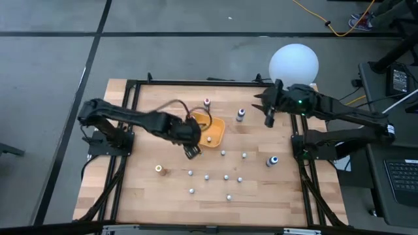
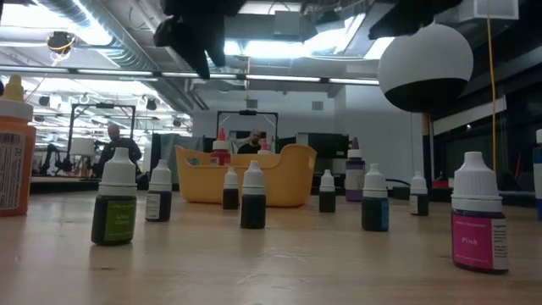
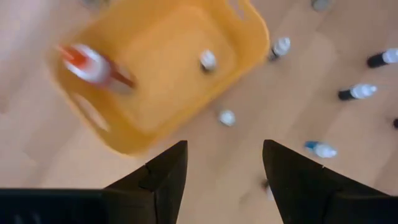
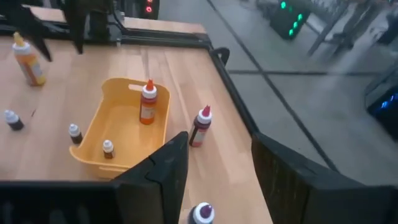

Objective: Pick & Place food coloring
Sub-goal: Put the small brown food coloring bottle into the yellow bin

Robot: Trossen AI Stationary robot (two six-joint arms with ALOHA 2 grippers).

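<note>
The orange tray (image 1: 214, 128) stands mid-table. It holds one tiny white-capped food coloring bottle (image 3: 208, 60) and a taller red-topped bottle (image 4: 148, 102). Several more tiny bottles (image 1: 226, 177) stand upright on the wood nearer the front edge, one (image 3: 227, 117) just outside the tray. A maroon-topped bottle (image 1: 207, 102) and a purple-topped one (image 1: 240, 115) stand at the tray's far side. My left gripper (image 1: 192, 151) hovers open above the table by the tray's near left corner, pointing steeply down, nothing between its fingers. My right gripper (image 1: 269, 117) hangs open, high at the far right, also empty.
A blue-labelled bottle (image 1: 271, 160) stands near the right edge and an yellow-tipped one (image 1: 159, 168) at the near left. A white globe (image 1: 294, 63) sits beyond the far right corner. A black frame (image 1: 196, 82) runs along the table's edges. People show in the room behind.
</note>
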